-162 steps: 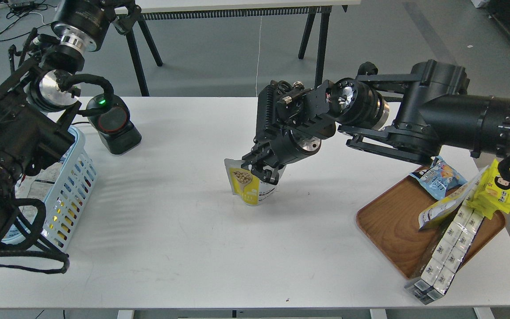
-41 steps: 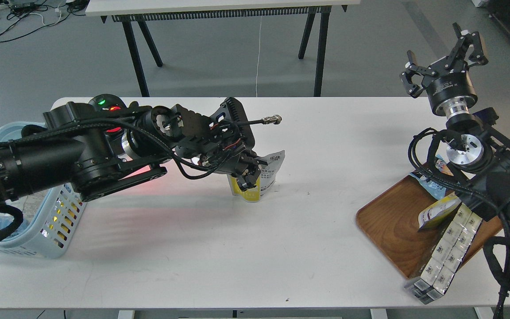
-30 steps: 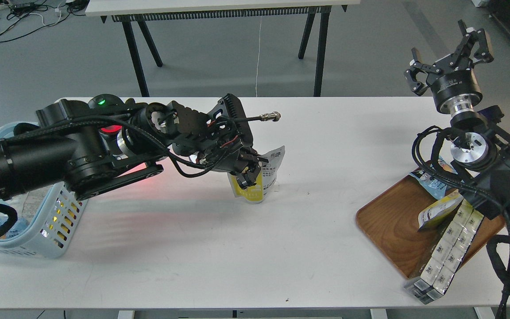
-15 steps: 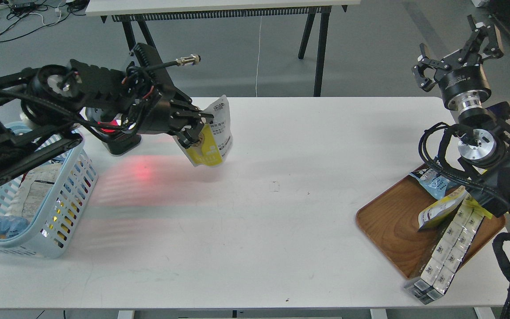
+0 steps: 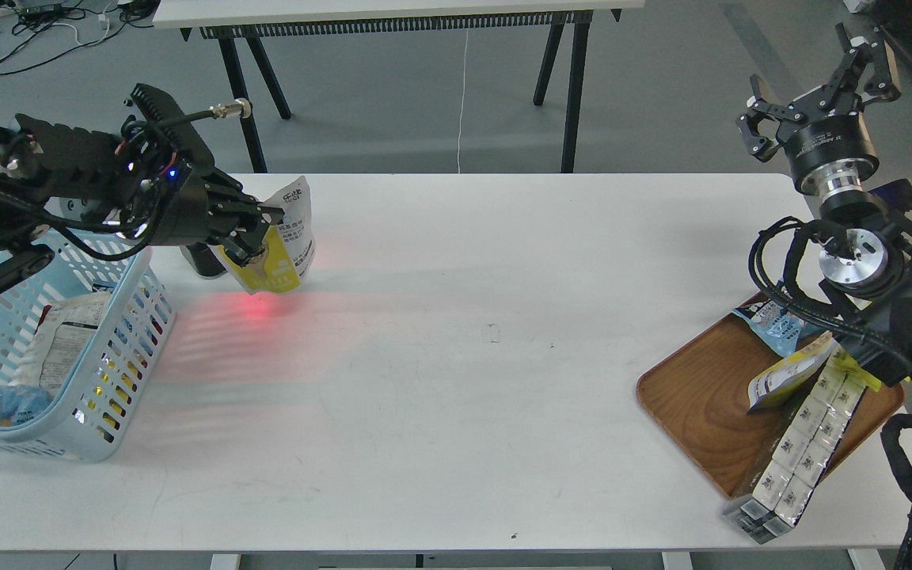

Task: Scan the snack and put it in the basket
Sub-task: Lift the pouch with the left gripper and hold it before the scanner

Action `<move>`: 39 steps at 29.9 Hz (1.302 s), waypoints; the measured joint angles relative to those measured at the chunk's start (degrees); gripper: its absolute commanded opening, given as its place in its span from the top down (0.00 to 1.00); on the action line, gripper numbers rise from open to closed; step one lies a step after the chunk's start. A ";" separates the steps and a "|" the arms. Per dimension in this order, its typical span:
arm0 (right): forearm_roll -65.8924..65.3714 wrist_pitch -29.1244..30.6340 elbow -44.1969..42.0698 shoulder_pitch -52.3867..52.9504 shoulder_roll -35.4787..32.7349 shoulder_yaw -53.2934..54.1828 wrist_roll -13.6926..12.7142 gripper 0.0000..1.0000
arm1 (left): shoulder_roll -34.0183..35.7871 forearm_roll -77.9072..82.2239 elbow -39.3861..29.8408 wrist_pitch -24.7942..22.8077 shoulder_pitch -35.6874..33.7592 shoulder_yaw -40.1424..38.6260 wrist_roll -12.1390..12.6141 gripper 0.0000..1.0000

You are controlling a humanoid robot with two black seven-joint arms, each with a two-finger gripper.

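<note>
we've got the snack [image 5: 280, 252] clamped in our left gripper [image 5: 254, 237] jaws, up off the desk [image 5: 456, 380] by the scanner's red glow, so probably mid-scan with the basket [image 5: 119, 348] drop left, right gripper [image 5: 820, 79] jaws apart and empty.

Grey floor [image 5: 393, 95], black-legged table [image 5: 393, 12] behind

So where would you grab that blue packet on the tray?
Probably by its upper end, coming from above. The blue packet leans at the far edge of the tray, partly behind the right arm, so that raised free edge looks like the only part a gripper could close on.
</note>
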 measured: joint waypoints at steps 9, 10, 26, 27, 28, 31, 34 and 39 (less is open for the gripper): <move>0.01 0.00 0.06 0.28 0.39 0.12 0.00 0.00 | -0.10 0.07 1.22 0.00 -0.30 0.25 -0.86 1.00; 0.02 0.00 0.06 0.28 0.39 0.13 0.00 0.00 | -0.12 0.08 1.20 0.00 -0.35 0.23 -0.87 1.00; 0.05 0.00 0.03 0.31 0.11 0.18 0.01 0.00 | -0.09 -0.14 -0.27 0.00 -0.54 -0.44 -0.87 1.00; 0.05 0.00 0.02 0.31 0.09 0.18 0.06 0.00 | -0.09 -0.16 -1.10 0.00 -0.55 -0.47 -0.87 1.00; 0.05 0.00 0.02 0.31 0.09 0.31 0.11 0.00 | -0.10 -0.17 -1.86 0.00 -0.59 -0.54 -0.87 1.00; 0.05 0.00 -0.01 0.31 0.05 1.03 0.28 0.00 | -0.40 -0.18 -2.87 0.00 -0.71 -0.66 -0.73 1.00; 0.05 0.00 0.00 0.31 0.05 1.38 0.35 0.00 | -0.75 -0.18 -3.01 0.00 -0.71 -0.66 -0.63 1.00; 0.05 0.00 0.04 0.31 -0.03 1.48 0.35 0.00 | -0.63 -0.18 -2.74 0.00 -0.71 -0.57 -0.73 1.00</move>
